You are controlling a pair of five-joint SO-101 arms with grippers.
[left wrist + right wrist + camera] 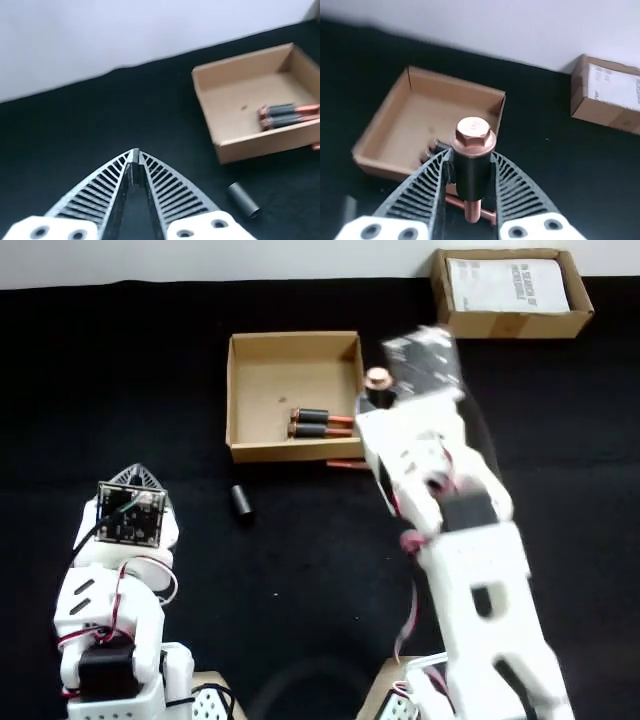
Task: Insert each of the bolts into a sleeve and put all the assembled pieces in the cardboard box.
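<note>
My right gripper (468, 175) is shut on an assembled piece (471, 167), a copper bolt inside a black sleeve, held upright beside the right wall of the open cardboard box (240, 390); its copper head (378, 378) shows from above. Two assembled pieces (318, 423) lie in the box near its right front corner. A loose copper bolt (347, 465) lies on the mat just in front of the box. A loose black sleeve (241, 501) lies left of it, also seen as sleeve (244, 199). My left gripper (134, 155) is shut and empty, raised at the front left.
A second cardboard box (510, 292) with a printed sheet inside stands at the back right. The black mat (150, 360) covers the table. Both arm bases sit at the front edge.
</note>
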